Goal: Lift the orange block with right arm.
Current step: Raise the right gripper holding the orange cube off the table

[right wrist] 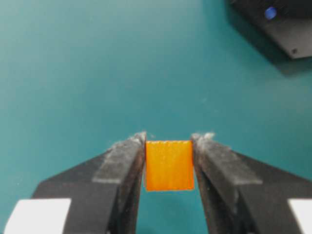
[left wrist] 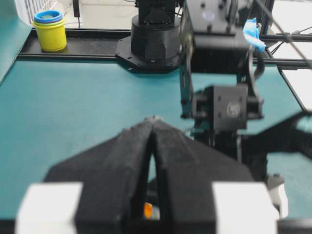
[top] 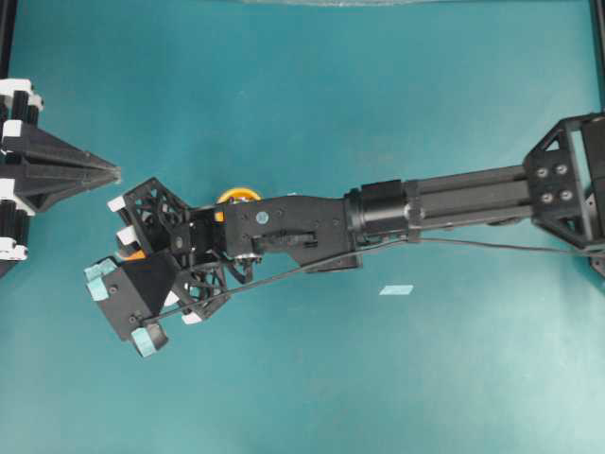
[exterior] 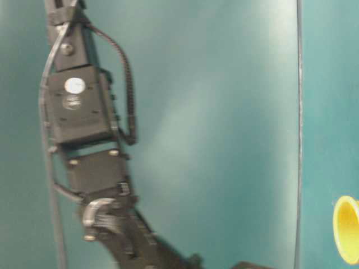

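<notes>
Right gripper [right wrist: 168, 146] jaws clenched on the orange block [right wrist: 169, 165], block pinched between the fingertips over the teal desk [right wrist: 73, 73], left gripper [left wrist: 153, 122] jaws closed and idle; grasp step looks done, next needs a straight upward lift.

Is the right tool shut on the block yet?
Yes. The right tool is shut on the block: both fingers press its sides.

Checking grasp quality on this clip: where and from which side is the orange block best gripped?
Across its two flat opposite side faces, coming from above. The right wrist view shows the orange block square between the right tool fingers, parallel faces meeting both pads, so this grip suits it.
</notes>
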